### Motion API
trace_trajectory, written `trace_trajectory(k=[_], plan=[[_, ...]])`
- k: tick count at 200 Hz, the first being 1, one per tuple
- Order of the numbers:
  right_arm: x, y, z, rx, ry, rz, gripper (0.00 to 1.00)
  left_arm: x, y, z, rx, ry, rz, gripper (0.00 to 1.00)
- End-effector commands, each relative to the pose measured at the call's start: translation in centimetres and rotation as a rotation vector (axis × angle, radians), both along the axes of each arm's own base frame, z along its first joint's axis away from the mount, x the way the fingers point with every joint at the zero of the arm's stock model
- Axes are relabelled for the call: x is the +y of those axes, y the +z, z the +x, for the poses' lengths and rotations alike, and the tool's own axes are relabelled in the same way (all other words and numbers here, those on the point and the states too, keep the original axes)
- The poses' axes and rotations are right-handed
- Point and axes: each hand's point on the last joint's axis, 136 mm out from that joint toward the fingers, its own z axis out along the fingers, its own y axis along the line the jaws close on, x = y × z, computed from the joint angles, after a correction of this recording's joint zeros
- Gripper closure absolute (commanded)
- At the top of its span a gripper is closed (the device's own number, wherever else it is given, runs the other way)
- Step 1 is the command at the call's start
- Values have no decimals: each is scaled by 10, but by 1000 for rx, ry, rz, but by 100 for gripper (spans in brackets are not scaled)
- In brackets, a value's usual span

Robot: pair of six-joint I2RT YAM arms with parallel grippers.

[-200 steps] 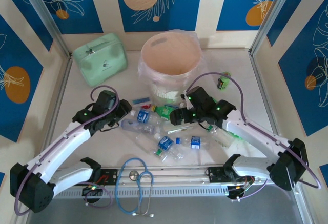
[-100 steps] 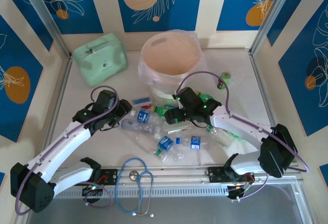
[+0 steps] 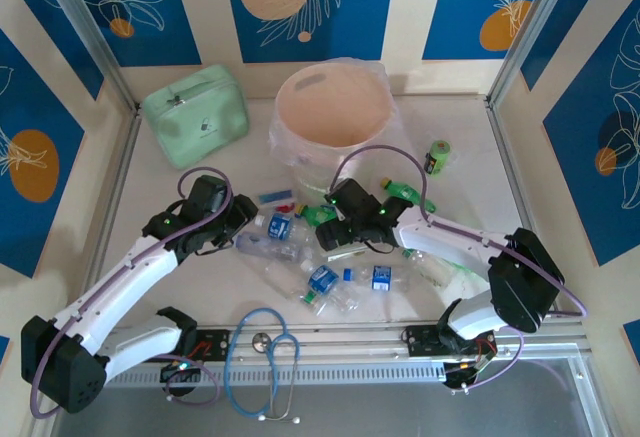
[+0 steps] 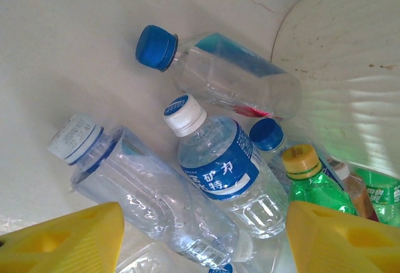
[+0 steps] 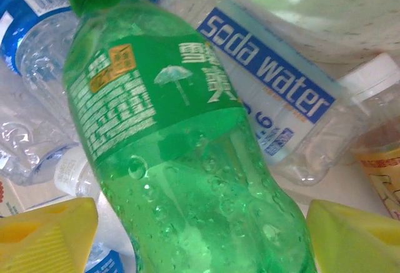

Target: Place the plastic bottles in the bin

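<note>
Pale tabletop [image 3: 470, 137]: clear blue-labelled bottles [image 4: 219, 167], green bottles [image 5: 181, 160]

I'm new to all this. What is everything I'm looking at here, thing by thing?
plastic bottles: about ten, mostly clear with blue labels, heaped mid-table before the bin
green bottles: at least two, green, one between the right fingers
bin: one, cream outside, peach inside, clear liner, far centre
zip case: one, mint green, far left
small can: one, dark with green top, right of bin
stethoscope: one, blue, near edge
arms: two, white and black, near edge
left fingers: two, yellow, open over the heap
right fingers: two, yellow, flanking a green bottle; grip unclear
</note>
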Motion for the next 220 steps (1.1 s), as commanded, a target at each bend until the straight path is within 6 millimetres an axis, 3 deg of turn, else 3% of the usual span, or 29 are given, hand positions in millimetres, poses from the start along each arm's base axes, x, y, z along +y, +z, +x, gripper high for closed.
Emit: trace_trajectory(k=[1,79,117,134,179,220], plan=[[0,0,-3,-26,7,-49,16,5,-5,-1,29,7,25,32],[0,-8,-7,-36,4,-106,33,8,-5,-2,28,21,30,33],[4,5,-16,-70,20,-93,46,8,0,-1,17,29,21,33],[7,14,-22,-85,34,-82,47,10,1,-1,16,32,29,33],[16,69,-48,-140,88,-13,49,12,5,1,2,53,32,33],[24,159,-63,-220,126,148,55,10,11,8,-25,63,17,32]])
